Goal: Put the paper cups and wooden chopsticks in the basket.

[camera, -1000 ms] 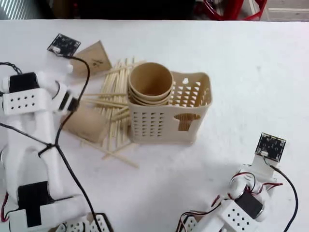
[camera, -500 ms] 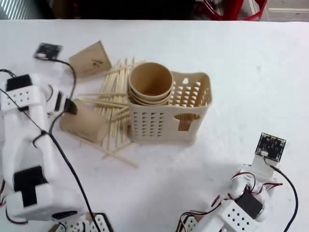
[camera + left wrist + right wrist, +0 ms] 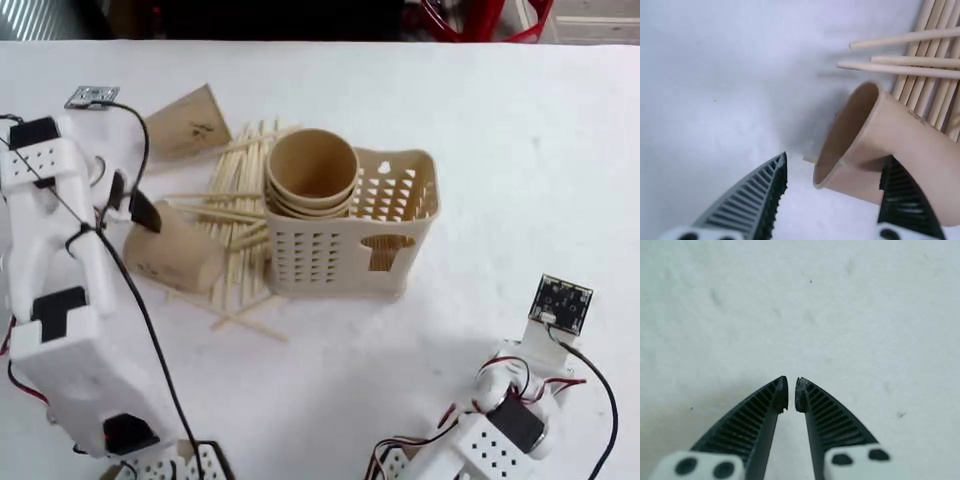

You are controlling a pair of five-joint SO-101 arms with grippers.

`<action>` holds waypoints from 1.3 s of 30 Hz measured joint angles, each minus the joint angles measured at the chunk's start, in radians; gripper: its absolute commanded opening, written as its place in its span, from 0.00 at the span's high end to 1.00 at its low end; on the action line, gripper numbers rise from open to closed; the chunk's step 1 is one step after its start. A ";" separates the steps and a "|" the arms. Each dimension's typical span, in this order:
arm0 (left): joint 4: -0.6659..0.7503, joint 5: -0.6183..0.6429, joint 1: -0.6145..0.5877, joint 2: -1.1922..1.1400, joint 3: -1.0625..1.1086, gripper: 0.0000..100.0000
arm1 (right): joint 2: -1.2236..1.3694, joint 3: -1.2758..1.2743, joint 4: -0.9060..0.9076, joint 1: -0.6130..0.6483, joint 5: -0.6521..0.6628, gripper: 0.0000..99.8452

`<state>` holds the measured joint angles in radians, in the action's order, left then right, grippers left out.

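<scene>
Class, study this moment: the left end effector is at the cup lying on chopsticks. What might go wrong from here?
1. The open left end effector straddles the cup near its rim; closing there may crush it or squirt it free.
2. The cup rests on loose chopsticks, so lifting could scatter them.
3. The stack in the basket stands above its rim; a bump may topple it.

cups brn | chopsticks pale wood | basket cream w/ hole grid | tabletop wht | L claw, R claw dark, ribbed
</scene>
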<state>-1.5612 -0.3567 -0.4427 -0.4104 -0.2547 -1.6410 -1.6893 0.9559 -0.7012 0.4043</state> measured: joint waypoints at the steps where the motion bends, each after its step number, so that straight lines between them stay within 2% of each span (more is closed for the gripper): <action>1: -0.008 -0.002 0.000 -0.006 -0.011 0.82 | 0.000 0.000 0.000 0.000 0.000 0.96; 5: -0.012 -0.018 0.000 -0.008 -0.032 0.92 | 0.000 0.000 0.000 0.000 0.000 0.96; 12: 0.021 -0.023 -0.014 -0.018 -0.029 0.93 | 0.000 0.000 0.000 0.000 0.000 0.96; 19: 0.058 0.043 -0.129 0.020 -0.026 0.93 | 0.000 0.000 0.000 0.000 0.000 0.96; 24: 0.044 0.041 -0.135 0.221 -0.026 0.93 | 0.000 0.000 0.000 0.000 0.000 0.96; 28: 0.025 0.041 -0.130 0.497 0.011 0.93 | 0.000 0.000 0.000 0.000 0.000 0.96; 30: 0.029 0.032 -0.089 0.638 0.080 0.93 | 0.000 0.000 0.000 0.000 0.000 0.96; 34: 0.143 0.011 0.009 0.810 0.299 0.93 | 0.000 0.000 0.000 0.000 0.000 0.96; 39: 0.437 0.009 -0.003 0.822 0.603 0.93 | 0.000 0.000 0.000 0.000 0.000 0.96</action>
<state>-1.1239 -0.3475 -0.4457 0.4120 0.3483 -1.6410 -1.6893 0.9559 -0.7012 0.4043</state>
